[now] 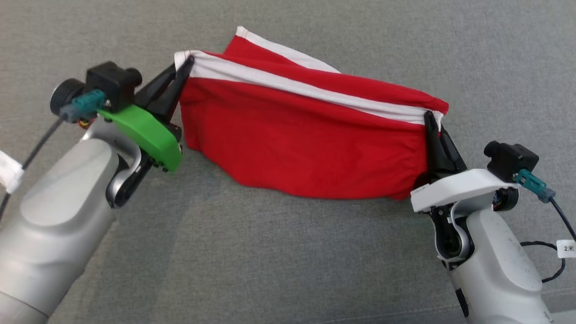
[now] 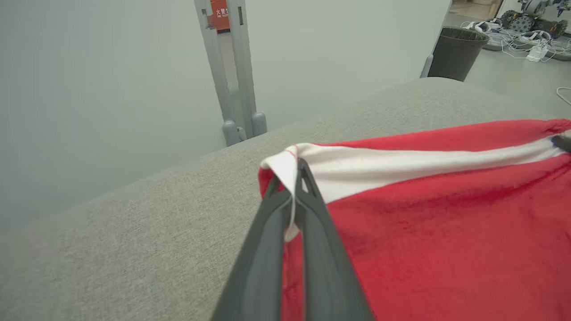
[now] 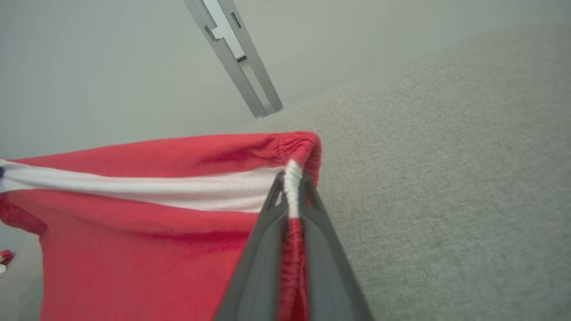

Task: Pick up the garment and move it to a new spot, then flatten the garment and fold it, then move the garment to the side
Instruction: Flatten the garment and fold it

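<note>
Grey cushion — one garment, pinched at both ends: left claw, right claw.

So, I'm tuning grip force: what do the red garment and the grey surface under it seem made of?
Red garment with white band: soft matte knit, perhaps cotton; it drapes and puckers where pinched. Grey surface: matte woven upholstery-like cloth, with fine flecked weave.

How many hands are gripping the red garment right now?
2. The left hand pinches the white-banded corner at the left end of the red garment; the right hand pinches the white band at its opposite end.
</note>
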{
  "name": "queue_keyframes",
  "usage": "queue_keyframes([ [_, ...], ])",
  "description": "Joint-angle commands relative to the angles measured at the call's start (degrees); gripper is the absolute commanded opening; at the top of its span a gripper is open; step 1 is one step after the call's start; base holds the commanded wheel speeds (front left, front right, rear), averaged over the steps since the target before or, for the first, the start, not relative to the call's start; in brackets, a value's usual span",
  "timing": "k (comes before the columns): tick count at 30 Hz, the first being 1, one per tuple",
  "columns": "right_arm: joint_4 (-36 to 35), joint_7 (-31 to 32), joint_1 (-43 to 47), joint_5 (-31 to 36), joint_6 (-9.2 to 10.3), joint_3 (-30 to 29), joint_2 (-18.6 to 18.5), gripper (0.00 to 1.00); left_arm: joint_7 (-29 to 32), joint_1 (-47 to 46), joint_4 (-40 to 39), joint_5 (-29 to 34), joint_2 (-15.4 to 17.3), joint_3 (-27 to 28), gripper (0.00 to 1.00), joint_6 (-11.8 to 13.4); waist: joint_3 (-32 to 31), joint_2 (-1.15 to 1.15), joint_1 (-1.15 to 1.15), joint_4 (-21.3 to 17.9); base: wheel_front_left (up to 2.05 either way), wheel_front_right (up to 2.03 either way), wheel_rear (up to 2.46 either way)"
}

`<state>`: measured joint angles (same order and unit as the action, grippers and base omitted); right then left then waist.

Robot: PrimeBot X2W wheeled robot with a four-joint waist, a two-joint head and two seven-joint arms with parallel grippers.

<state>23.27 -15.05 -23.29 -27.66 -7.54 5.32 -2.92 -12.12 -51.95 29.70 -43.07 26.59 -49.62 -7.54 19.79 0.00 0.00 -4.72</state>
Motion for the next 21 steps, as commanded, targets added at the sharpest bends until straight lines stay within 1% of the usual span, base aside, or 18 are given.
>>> queue_keyframes([
  [1, 0.42, -0.18, -1.42, -0.94, 0.1, 0.32, -0.02, 0.0, 0.99, -2.77, -0.29, -4.06, 1.02, -1.77, 0.0, 0.11, 7.27, 0.0, 0.0, -5.6, 0.0, 0.0, 0.0],
  [4, 0.55, -0.18, -2.55, -2.33, 0.09, 1.36, -0.01, 0.0, 2.93, -7.05, -0.36, -9.71, 3.44, -5.91, 0.0, 0.11, 8.91, 0.0, 0.0, -6.85, 0.0, 0.0, 0.0],
  [5, 0.45, -0.17, -2.86, -2.63, 0.09, 1.81, 0.01, 0.0, 3.41, -8.71, -0.06, -10.25, 4.45, -7.58, 0.0, 0.11, 9.5, 0.0, 0.0, -7.34, 0.0, 0.0, 0.0],
  [9, 0.17, -0.18, -2.96, -4.29, 0.1, 2.0, -0.11, 0.0, 3.14, -12.83, 1.44, -13.9, 5.9, -11.63, 0.0, 0.11, 10.75, 0.0, 0.0, -8.74, 0.0, 0.0, 0.0],
  [15, -1.19, -0.18, -2.73, -5.6, 0.11, 0.91, -0.11, 0.0, 1.0, -16.91, 3.53, -18.4, 6.82, -15.74, 0.0, 0.12, 11.57, 0.0, 0.0, -10.25, 0.0, 0.0, 0.0],
  [18, -2.09, -0.18, -3.08, -5.74, 0.11, 1.3, -0.12, 0.0, 0.43, -18.51, 4.15, -19.6, 6.99, -18.34, 0.0, 0.12, 11.53, 0.0, 0.0, -10.86, 0.0, 0.0, 0.0],
  [21, -3.03, -0.17, -3.72, -6.16, 0.11, 1.81, -0.11, 0.0, -0.29, -19.89, 5.64, -20.51, 7.03, -19.64, 0.0, 0.12, 11.56, 0.0, 0.0, -11.43, 0.0, 0.0, 0.0],
])
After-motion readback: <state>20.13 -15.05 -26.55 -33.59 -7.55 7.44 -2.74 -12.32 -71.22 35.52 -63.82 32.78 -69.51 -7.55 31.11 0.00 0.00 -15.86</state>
